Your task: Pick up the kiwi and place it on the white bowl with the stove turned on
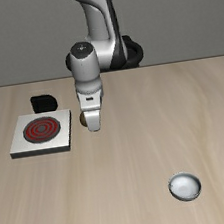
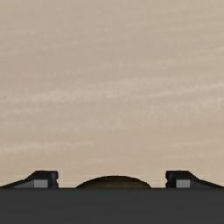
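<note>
The kiwi (image 2: pixel 112 182) shows as a brown-green dome between my fingertips (image 2: pixel 39 179), with a gap on each side. My gripper (image 1: pixel 92 126) is open and reaches down to the table just to the exterior view's right of the stove (image 1: pixel 41 134). The stove is a white plate whose burner glows red. In the exterior view the hand hides most of the kiwi. The white bowl (image 1: pixel 184 186) sits far off toward the exterior view's lower right, with nothing in it.
A black knob block (image 1: pixel 45 99) stands at the stove's far edge. Bare wooden tabletop (image 1: pixel 140 150) stretches between my gripper and the bowl.
</note>
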Motion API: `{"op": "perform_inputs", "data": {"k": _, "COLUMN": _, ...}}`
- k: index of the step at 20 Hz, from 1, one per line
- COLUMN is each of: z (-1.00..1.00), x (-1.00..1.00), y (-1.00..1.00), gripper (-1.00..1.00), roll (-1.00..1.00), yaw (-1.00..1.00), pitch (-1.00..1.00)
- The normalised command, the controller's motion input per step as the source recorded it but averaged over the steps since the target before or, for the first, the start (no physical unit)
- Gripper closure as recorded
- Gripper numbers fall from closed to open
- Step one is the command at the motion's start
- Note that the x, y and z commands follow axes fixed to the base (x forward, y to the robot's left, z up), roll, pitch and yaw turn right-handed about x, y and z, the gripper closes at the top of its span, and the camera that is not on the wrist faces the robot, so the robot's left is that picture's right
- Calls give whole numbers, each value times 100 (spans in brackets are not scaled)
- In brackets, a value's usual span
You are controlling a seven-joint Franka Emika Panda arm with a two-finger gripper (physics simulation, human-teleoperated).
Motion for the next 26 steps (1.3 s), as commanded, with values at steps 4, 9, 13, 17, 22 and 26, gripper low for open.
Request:
{"op": "perform_inputs", "data": {"k": 4, "z": 0, "x": 0, "y": 0, "gripper": 100, "roll": 0, "yaw": 0, "pitch": 0}}
{"op": "perform_inputs", "data": {"k": 9, "z": 20, "x": 0, "y": 0, "gripper": 100, "roll": 0, "yaw": 0, "pitch": 0}}
{"op": "perform_inputs", "data": {"k": 13, "z": 100, "x": 0, "y": 0, "gripper": 100, "roll": 0, "yaw": 0, "pitch": 0}}
{"op": "perform_inputs", "data": {"k": 17, "z": 50, "x": 50, "y": 0, "gripper": 100, "roll": 0, "yaw": 0, "pitch": 0}}
{"op": "perform_inputs", "data": {"k": 22, "z": 0, "x": 100, "y": 0, "gripper": 100, "roll": 0, "yaw": 0, "pitch": 0}}
{"op": "perform_inputs", "data": {"k": 26, "z": 0, "x": 100, "y": 0, "gripper": 100, "roll": 0, "yaw": 0, "pitch": 0}}
